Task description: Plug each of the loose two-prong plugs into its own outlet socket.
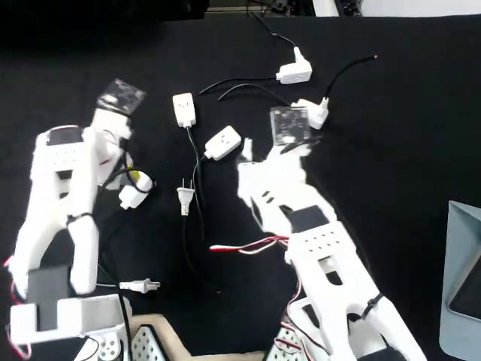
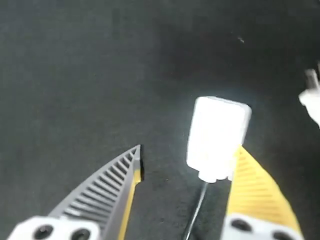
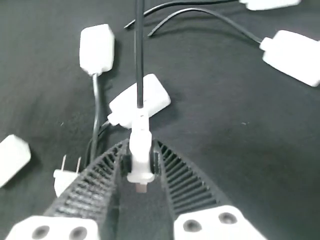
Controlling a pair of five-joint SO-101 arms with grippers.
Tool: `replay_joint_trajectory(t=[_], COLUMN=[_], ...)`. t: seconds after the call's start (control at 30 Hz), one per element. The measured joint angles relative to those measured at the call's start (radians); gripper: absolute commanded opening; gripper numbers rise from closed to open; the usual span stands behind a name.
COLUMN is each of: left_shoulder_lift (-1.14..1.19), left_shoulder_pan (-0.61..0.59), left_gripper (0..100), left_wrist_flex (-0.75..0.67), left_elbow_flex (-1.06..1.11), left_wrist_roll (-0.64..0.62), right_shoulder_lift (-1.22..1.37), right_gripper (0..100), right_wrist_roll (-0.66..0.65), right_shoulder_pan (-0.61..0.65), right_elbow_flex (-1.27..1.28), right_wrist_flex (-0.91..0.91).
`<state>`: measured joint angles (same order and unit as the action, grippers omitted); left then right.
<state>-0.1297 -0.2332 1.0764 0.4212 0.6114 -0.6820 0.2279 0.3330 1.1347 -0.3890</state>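
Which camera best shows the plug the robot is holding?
The right wrist view: the plug sits close up, clamped in the right end effector. In the high view it is too small to make out. The left wrist view faces a socket instead.

Black-clothed table (image 1: 391, 188) with a grey object (image 1: 462, 278) at its edge.

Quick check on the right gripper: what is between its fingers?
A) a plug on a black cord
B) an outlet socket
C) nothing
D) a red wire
A: in the right wrist view the right gripper is shut on a white plug, and its black cord runs away from the fingers.
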Motion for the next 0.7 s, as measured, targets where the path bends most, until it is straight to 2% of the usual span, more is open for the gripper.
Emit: replay_joint_trajectory(t=[0.1,0.23,0.47,0.7], left_shoulder_lift=[-0.071,-0.172,-0.385,-0.609], left_shoulder_pan=[-0.023,-0.028,-0.025,0.087], left_gripper=[28,28,28,28], left_wrist_flex=[-0.006,-0.006,-0.006,-0.005], left_elbow_flex=[0.031,0.109,0.216,0.315], left_wrist_roll=[-0.055,-0.112,-0.273,-0.37], right_shoulder_lift=[-0.012,-0.083,-0.233,-0.216], right_gripper=[1.1,1.1,1.1,1.1], right_wrist_roll=[-0.038,-0.058,-0.064,-0.118], right_shoulder_pan=[0.037,0.106,0.31,0.422], right_elbow_flex=[0.0,-0.029,-0.051,-0.051], right_wrist_flex=[-0.021,-0.152,-0.307,-0.322])
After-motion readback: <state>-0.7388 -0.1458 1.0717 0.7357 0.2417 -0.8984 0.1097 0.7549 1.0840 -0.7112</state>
